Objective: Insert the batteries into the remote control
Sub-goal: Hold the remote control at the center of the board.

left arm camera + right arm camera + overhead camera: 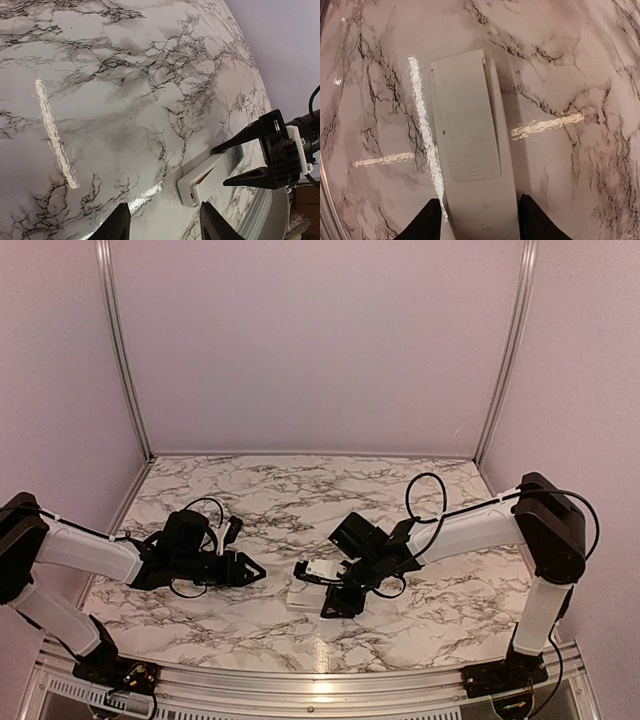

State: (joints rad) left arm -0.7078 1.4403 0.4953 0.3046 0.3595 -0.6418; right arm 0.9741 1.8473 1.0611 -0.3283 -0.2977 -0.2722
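On the marble table (280, 490) the remote control (470, 130) lies back-up, long axis straight out from my right gripper (480, 198), whose fingers (427, 222) straddle its near end; whether they clamp, I cannot tell. My left gripper (164, 205) hangs half-spread, empty.

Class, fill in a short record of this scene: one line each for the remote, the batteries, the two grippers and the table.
remote control: lies flat, back side up, cover panel showing
batteries: none clearly seen in any view
right gripper: fingers on either side of the remote's near end; grip unclear
left gripper: open, empty, apart from the remote
table: marble-patterned top, with the remote on it
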